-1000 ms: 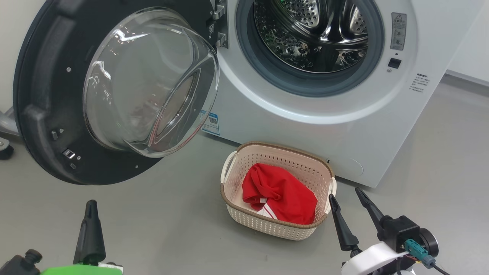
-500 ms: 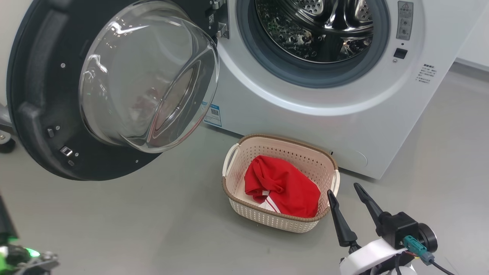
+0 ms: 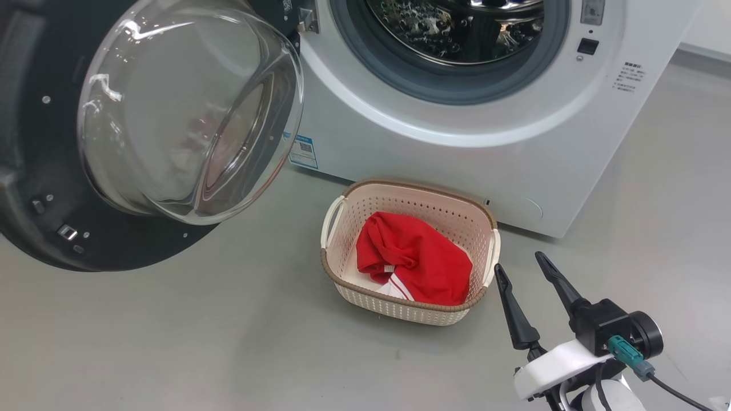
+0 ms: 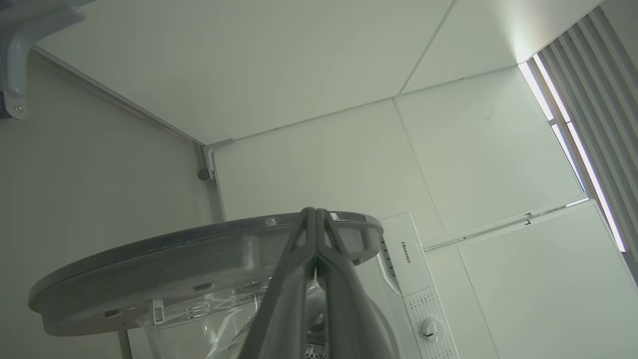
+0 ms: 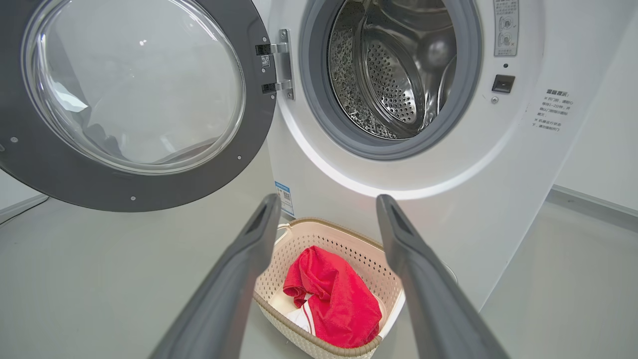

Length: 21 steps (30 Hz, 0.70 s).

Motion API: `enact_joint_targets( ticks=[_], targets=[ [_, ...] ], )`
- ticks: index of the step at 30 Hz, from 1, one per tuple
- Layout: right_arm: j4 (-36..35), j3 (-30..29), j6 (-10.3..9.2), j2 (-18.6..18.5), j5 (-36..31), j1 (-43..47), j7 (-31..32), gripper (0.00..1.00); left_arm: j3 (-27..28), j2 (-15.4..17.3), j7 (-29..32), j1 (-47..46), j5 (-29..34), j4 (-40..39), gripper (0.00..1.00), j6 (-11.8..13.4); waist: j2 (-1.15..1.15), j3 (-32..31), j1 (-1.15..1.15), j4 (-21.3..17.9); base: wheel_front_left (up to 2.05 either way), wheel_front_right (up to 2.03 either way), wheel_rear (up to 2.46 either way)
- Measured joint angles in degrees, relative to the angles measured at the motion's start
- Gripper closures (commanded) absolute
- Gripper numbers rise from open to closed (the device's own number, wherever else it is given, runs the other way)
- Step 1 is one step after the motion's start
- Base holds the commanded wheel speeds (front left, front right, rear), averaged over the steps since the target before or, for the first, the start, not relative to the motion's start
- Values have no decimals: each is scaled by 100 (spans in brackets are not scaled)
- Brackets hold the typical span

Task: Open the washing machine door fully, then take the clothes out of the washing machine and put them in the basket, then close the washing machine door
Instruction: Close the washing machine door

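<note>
The washing machine door (image 3: 114,142) stands swung wide open at the left, black rim and clear glass bowl facing me. The white washing machine (image 3: 457,154) shows its bare steel drum (image 5: 398,75). The red clothes (image 3: 414,265) lie crumpled in the cream basket (image 3: 342,279) on the floor before the machine. My right gripper (image 3: 521,261) hangs open just right of the basket, nothing between its fingers. In the left wrist view my left gripper (image 4: 315,212) is shut and empty, pointing up below the edge of the washing machine door (image 4: 199,249).
Grey floor (image 3: 200,342) spreads around the basket, with open room at the left front and at the right. A white wall (image 3: 708,28) meets the floor at the far right. The machine's control panel with a dial (image 4: 432,329) appears in the left wrist view.
The left gripper has left the head view's lower left corner. The head camera has shifted, so door, machine and basket sit a little higher and leftward. The right gripper stays open beside the basket.
</note>
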Motion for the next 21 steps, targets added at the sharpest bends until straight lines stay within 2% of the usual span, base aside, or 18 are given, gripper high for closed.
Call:
enact_joint_targets(
  ticks=[3, 6, 17, 21],
  targets=[
    [0, 5, 0, -16, -27, -3, 0, 0, -18, 307, 296, -130, -7, 321, 100, 232, 0, 82, 0, -51, 0, 0, 0],
    [1, 31, 5, -63, -42, -21, 0, 0, -24, 453, 521, -284, -164, 606, 100, 355, 0, 162, 0, -105, 0, 0, 0],
    [-34, 96, 59, -189, -120, -271, 0, 0, -49, 922, 821, -705, -241, 1406, 100, 482, 0, 429, 0, -362, 0, 0, 0],
    [-51, 96, 62, -227, -145, -287, 0, 0, -63, 943, 881, -967, -244, 1566, 100, 483, 0, 540, 0, -479, 0, 0, 0]
  ],
)
